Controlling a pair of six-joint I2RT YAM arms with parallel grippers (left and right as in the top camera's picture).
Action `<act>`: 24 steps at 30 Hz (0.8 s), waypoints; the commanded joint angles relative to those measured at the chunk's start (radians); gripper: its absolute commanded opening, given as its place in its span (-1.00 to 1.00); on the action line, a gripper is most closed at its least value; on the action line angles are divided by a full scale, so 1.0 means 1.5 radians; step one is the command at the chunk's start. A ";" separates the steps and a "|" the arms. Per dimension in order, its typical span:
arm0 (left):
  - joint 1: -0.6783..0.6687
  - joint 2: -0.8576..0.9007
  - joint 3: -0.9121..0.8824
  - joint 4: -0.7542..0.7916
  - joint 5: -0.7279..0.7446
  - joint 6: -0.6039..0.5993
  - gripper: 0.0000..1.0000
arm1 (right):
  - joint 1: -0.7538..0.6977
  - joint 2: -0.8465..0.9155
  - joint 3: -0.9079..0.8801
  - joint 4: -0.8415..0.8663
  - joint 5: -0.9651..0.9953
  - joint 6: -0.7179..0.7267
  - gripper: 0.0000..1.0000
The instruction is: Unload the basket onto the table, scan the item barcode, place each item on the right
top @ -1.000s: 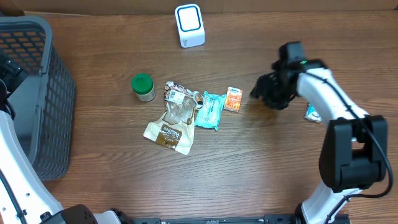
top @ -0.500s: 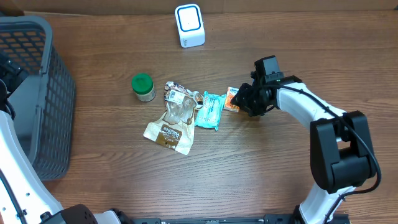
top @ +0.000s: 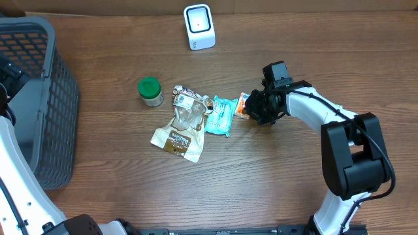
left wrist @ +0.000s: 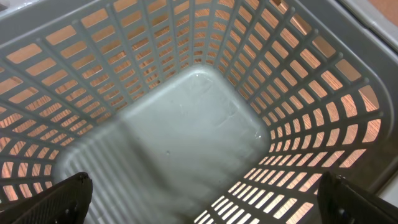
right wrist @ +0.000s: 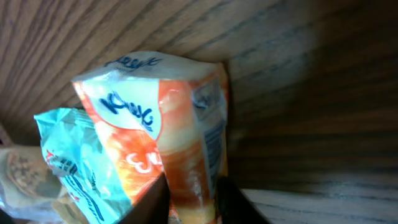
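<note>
At the far left of the wooden table (top: 274, 189) stands one grey plastic basket (top: 46, 98), the only container in sight. The left wrist view looks straight down into it, onto its smooth grey floor and slotted walls. The left gripper (left wrist: 205, 202) hangs over the basket with its jaws spread wide, one fingertip at each lower corner of that view, and it holds nothing.

To the right of the basket, well apart from it, four items lie in a loose row. First is one small jar with a green lid (top: 151, 91), standing upright by itself. Just beside it lies one tan pouch (top: 179, 127), flat and crumpled. At the far edge of the table, above this row, sits one white scanner (top: 199, 26). Touching the pouch's right side is one teal packet (top: 220, 115), and just right of that lies one orange packet (top: 242, 104), the item being handled.

The right gripper (top: 258, 109) is down at the orange packet's right end. In the right wrist view its two dark fingers (right wrist: 157, 200) sit against either side of the packet's lower end, pinching it, and the packet fills the gap between them. The packet rests on the wood, with the teal packet against its left edge.
</note>
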 commanded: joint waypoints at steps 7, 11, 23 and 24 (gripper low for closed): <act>0.003 0.003 0.013 0.002 0.003 -0.014 0.99 | -0.008 -0.004 0.006 -0.063 0.017 -0.032 -0.92; 0.003 0.003 0.013 0.002 0.003 -0.014 0.99 | -0.029 -0.035 0.038 -0.116 -0.062 -0.137 -0.92; 0.003 0.003 0.013 0.002 0.003 -0.014 1.00 | -0.060 -0.106 0.087 -0.147 -0.435 -0.339 -0.92; 0.003 0.003 0.013 0.002 0.003 -0.014 1.00 | -0.060 -0.106 0.087 -0.140 -0.468 -0.343 -0.92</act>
